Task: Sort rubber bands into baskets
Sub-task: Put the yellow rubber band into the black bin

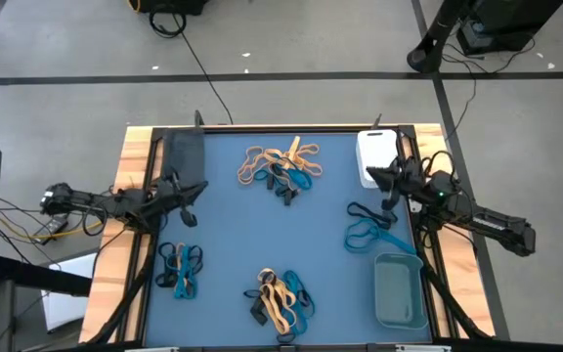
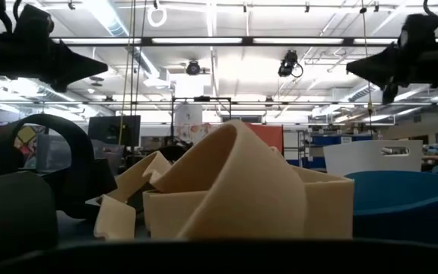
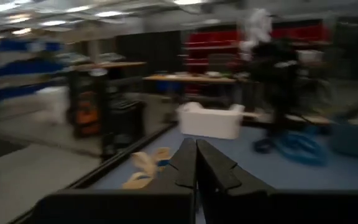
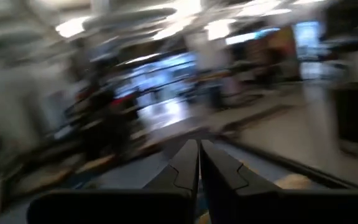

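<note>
Rubber bands in four heaps on the blue bench, baskets at its edges

Rubber bands (image 1: 280, 168) lie mid-bench; white basket (image 1: 373, 156) far-right corner, teal basket (image 1: 400, 290) near-right, dark basket (image 1: 184, 154) far-left. Left gripper (image 1: 190, 192) and right gripper (image 1: 391, 181) hover, fingers closed, empty.

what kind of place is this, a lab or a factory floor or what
Probably a robotics lab in a large open workshop: a concrete floor with taped lines, fluorescent ceiling lights, and shelving beyond the table.
</note>
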